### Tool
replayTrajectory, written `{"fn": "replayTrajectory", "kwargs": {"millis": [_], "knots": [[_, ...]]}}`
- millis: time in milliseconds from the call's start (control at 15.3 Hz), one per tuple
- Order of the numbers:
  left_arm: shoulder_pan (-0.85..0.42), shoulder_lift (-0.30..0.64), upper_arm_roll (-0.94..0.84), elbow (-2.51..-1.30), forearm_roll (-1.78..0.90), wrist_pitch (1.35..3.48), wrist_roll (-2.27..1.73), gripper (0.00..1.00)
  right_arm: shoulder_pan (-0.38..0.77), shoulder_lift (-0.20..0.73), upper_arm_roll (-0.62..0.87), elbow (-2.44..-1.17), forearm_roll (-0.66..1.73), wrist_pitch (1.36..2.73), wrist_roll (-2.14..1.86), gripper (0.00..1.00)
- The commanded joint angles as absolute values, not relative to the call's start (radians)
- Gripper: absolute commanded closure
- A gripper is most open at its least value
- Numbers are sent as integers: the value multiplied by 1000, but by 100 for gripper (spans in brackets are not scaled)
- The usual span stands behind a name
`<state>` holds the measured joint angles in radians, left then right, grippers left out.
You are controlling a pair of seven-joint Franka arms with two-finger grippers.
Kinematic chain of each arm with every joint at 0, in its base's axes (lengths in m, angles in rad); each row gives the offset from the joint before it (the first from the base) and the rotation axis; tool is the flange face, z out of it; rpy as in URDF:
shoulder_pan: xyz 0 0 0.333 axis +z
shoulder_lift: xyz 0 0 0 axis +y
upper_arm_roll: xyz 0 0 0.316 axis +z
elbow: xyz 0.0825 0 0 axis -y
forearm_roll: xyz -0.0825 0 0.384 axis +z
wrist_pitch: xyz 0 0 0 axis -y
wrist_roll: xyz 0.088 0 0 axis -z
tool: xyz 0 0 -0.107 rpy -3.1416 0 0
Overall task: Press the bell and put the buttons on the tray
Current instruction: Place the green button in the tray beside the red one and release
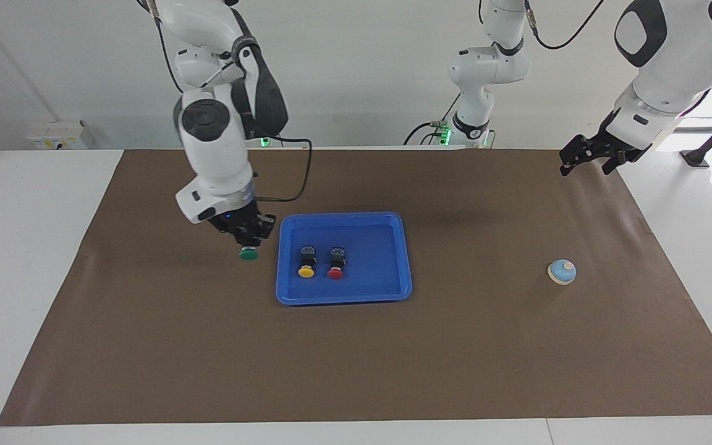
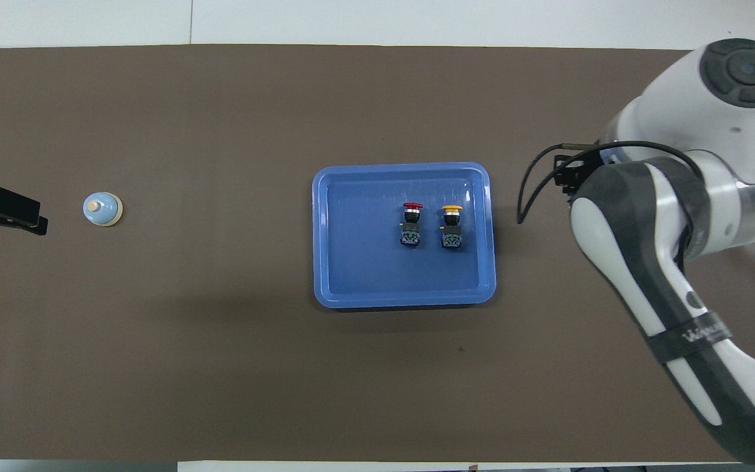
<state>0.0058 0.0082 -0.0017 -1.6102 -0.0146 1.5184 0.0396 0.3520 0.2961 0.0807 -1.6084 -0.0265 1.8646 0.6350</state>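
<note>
A brown mat covers the white table, white wall at 12 o'clock. The right hand grips the green button above the mat beside the blue tray. The left hand hangs wide.

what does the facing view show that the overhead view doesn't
Only the facing view shows the green button, held by the right gripper in the air beside the tray, plus both arm bases. Only the overhead view shows the right arm's upper side, which hides that gripper and button. Both show the yellow button and red button on the tray, the bell and the waiting left gripper.
</note>
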Motion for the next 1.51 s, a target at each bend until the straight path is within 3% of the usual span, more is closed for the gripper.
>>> {"fn": "replayTrajectory", "kwargs": {"millis": [0,328,786,852,917,1245,1442], "knots": [[8,-14,2,-1637,-12,1543,37,0,458,454,72,-1433,-12,1850,765,100],[8,-14,2,-1638,-12,1552,37,0,546,557,74,-1489,-21,2086,811,100],[8,-14,2,-1638,-12,1554,37,0,574,584,74,-1563,-18,2189,848,100],[8,-14,2,-1638,-12,1554,37,0,572,584,74,-1562,-12,2187,891,74],[8,-14,2,-1638,-12,1554,37,0,572,581,74,-1552,-9,2172,935,3],[8,-14,2,-1638,-12,1555,37,0,431,451,72,-1549,99,2048,988,0],[8,-12,2,-1638,-12,1572,37,0,330,352,71,-1551,113,1903,777,0]]}}
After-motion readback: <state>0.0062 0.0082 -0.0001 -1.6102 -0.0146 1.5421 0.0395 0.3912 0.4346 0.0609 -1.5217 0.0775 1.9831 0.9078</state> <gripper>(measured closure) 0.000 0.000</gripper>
